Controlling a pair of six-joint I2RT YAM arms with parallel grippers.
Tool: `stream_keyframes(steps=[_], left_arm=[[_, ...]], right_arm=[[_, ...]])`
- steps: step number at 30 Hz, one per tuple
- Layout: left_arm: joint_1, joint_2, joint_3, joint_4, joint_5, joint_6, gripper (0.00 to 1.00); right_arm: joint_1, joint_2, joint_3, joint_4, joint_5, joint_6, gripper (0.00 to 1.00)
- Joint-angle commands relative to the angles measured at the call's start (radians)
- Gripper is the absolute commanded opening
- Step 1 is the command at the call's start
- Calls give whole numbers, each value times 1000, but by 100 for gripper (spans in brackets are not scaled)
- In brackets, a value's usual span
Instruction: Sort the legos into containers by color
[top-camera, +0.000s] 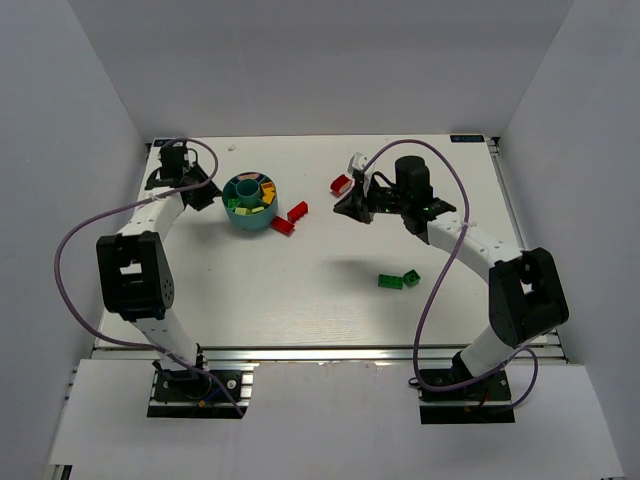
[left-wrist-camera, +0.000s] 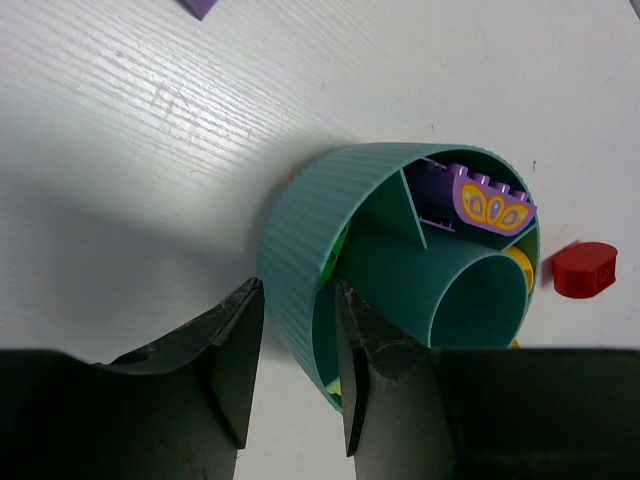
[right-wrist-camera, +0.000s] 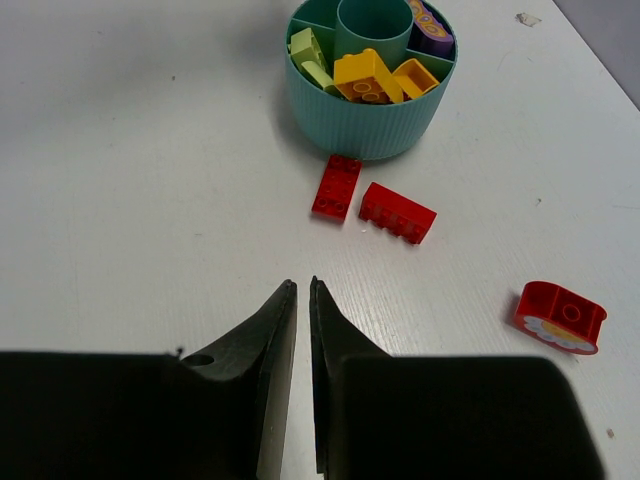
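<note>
Left gripper (left-wrist-camera: 298, 292): part open by the wall of the teal cup (left-wrist-camera: 300, 220). One finger (left-wrist-camera: 240, 350) is set against the ribbed outside, the other is also outside the cup. A purple brick (left-wrist-camera: 490, 205) with yellow ovals is seen in a compartment next to the central tube (left-wrist-camera: 470, 310).

Right gripper (right-wrist-camera: 302, 286): fingers drawn to a thin slit with nothing held between them, hung over bare table (right-wrist-camera: 150, 200).

Cup contents, as seen from the right wrist:
- yellow bricks (right-wrist-camera: 365, 75) are piled in the compartment nearest that camera
- light green bricks (right-wrist-camera: 310, 50) are in the compartment to the left of them
- the purple one is at the far right

Loose pieces on the table:
- Two red bricks (right-wrist-camera: 337, 187) are laid side by side just beside the cup, on the right gripper's side.
- A red rounded brick (right-wrist-camera: 560, 317) is found further out, apart from the cup and close to the right gripper.
- Two green bricks (top-camera: 390, 282) are seen touching each other near the right arm, well apart from the cup.

The cup is located at the far left of the table in the top view.
</note>
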Motion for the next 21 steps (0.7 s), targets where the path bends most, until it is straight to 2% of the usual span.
stream_keyframes(steps=[1,8,15,21], left_arm=[[-2,-63,-39,35,43,-22,45],[-4,-126,-115,83,37,-46,44],[-4,-97,-63,63,62,-13,44],[-4,-103,-95,69,111,-17,44]], right_arm=[[-2,-17,30,4,-5,-6,16],[-2,-17,34,-1,-3,-5,16],[0,-5,50,-14,-3,-6,16],[0,0,54,-19,3,-6,16]])
